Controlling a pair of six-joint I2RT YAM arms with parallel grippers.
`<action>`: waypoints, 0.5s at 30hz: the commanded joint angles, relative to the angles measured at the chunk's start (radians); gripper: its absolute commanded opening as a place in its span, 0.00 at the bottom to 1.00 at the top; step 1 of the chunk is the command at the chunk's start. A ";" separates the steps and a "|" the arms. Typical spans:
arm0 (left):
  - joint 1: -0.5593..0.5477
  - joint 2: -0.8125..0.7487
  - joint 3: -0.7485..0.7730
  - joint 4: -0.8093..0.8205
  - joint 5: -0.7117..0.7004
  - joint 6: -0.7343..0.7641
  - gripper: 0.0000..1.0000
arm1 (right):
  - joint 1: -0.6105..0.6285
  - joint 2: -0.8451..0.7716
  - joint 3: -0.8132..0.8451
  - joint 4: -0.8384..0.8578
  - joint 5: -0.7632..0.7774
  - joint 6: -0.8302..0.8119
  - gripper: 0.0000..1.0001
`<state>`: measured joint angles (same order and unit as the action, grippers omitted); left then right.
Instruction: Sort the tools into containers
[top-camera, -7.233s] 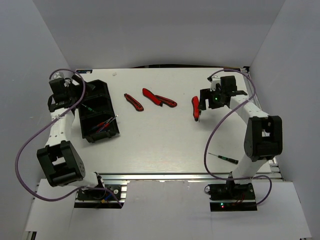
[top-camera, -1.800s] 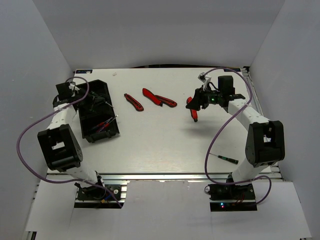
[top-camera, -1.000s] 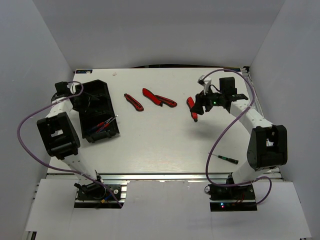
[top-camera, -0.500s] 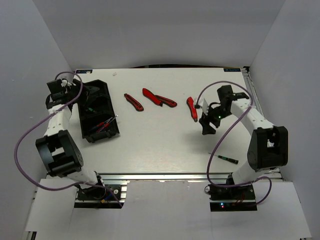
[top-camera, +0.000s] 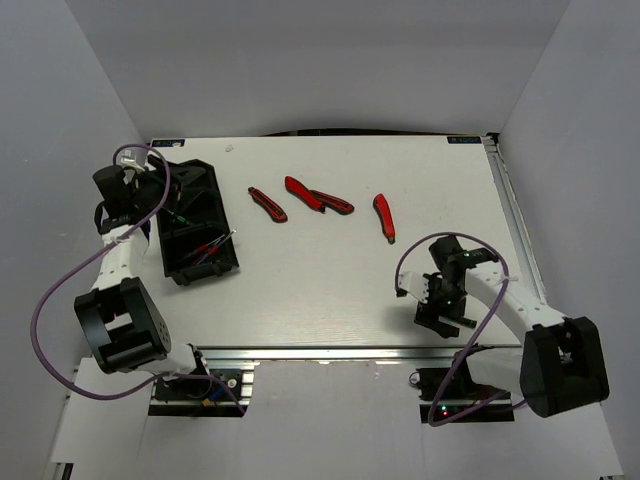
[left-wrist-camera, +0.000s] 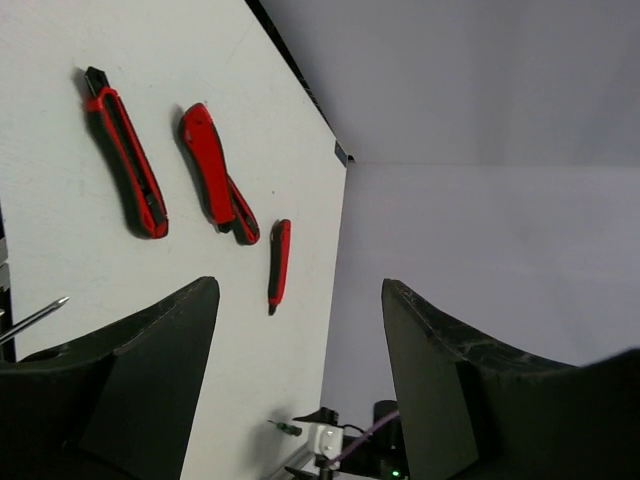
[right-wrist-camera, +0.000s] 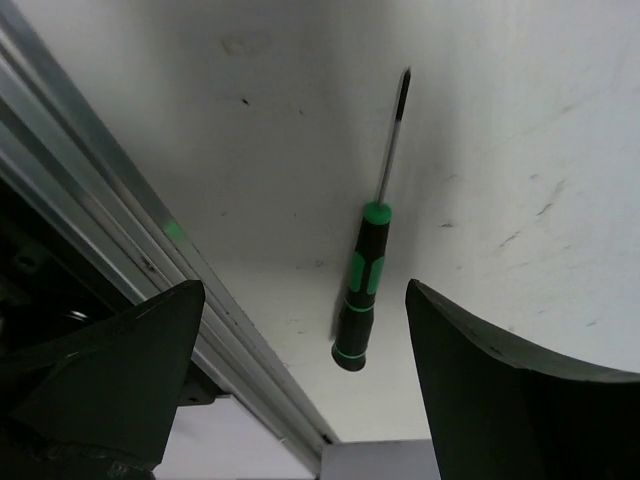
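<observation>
Right gripper (right-wrist-camera: 300, 292) is hanging over the near right edge of the table (top-camera: 320, 290) with fingers spread wide, gripping nothing; the black-green screwdriver (right-wrist-camera: 362, 275) is lying right below, between them. Left gripper (left-wrist-camera: 298, 288) is also gaping wide and empty, sitting at the far left beside the two black bins (top-camera: 192, 176). A red knife (top-camera: 267, 204), two overlapping red knives (top-camera: 318, 195) and a slim red tool (top-camera: 384, 217) are lying loose across the far middle.
</observation>
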<state>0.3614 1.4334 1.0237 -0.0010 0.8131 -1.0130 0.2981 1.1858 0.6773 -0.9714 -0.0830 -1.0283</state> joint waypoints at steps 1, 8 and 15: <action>-0.002 -0.010 0.047 0.033 0.035 -0.021 0.77 | 0.007 0.038 -0.039 0.112 0.149 0.088 0.88; -0.016 -0.004 0.078 0.021 0.047 -0.016 0.77 | 0.007 0.117 -0.077 0.209 0.170 0.128 0.75; -0.030 -0.024 0.065 0.019 0.058 0.002 0.77 | 0.007 0.143 -0.122 0.252 0.126 0.112 0.44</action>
<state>0.3424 1.4380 1.0672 0.0086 0.8478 -1.0286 0.3050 1.2953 0.6086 -0.7921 0.0757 -0.9150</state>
